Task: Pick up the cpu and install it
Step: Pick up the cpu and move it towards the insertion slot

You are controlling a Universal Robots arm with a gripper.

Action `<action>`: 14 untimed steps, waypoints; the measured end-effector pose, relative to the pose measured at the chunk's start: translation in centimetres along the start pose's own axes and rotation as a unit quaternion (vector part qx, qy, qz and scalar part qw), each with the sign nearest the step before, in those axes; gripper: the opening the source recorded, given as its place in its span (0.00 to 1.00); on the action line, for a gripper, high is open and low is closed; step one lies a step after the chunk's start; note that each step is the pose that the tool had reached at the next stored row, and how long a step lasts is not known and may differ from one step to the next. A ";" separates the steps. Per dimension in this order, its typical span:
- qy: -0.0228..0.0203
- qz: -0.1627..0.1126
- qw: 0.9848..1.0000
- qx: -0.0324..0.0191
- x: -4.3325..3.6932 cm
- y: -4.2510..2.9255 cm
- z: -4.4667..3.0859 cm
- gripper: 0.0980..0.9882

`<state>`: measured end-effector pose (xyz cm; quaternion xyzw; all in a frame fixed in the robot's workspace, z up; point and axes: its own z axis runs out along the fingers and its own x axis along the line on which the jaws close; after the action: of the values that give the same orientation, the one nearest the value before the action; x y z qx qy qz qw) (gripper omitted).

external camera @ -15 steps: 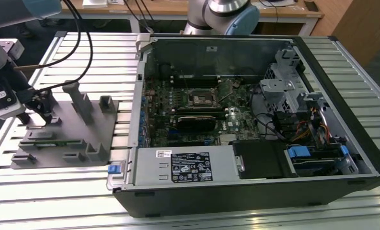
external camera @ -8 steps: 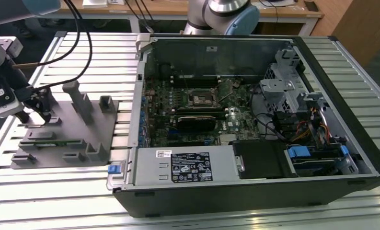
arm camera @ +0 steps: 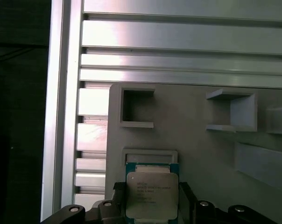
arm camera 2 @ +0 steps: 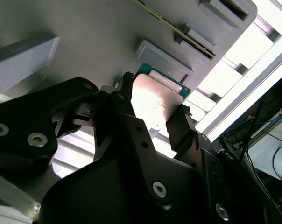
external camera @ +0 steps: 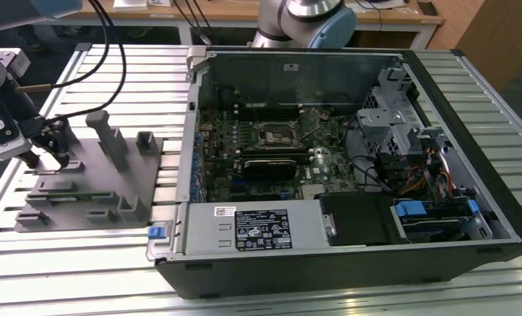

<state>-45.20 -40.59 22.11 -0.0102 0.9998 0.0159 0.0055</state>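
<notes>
The cpu (arm camera: 151, 189) is a flat square chip with a silvery top and a thin green rim. It is held over the grey holder plate (arm camera: 192, 140), just beside a shallow raised frame. My gripper (arm camera: 151, 207) has one black finger against each side of the chip and is shut on it. The second wrist view shows the same grip: the cpu (arm camera 2: 152, 105) sits between the two fingers (arm camera 2: 183, 123) of my gripper (arm camera 2: 155, 95). In the exterior view my gripper (external camera: 48, 160) hangs over the holder plate (external camera: 94, 191) at that view's left.
An open computer case (external camera: 349, 164) lies in the middle and at the exterior view's right, with the dark square socket (external camera: 276, 136) on its green board. Upright grey posts (external camera: 110, 141) stand on the holder plate. Slatted metal table (external camera: 68, 263) lies underneath.
</notes>
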 end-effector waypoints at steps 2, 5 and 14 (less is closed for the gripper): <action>0.000 0.000 1.000 0.000 0.00 0.00 -0.05 0.50; 0.000 0.000 1.000 0.000 0.00 0.00 -0.09 0.50; 0.000 0.000 1.000 0.000 -0.01 0.01 -0.31 0.50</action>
<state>-45.20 -40.59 22.43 -0.0102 0.9998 0.0158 0.0054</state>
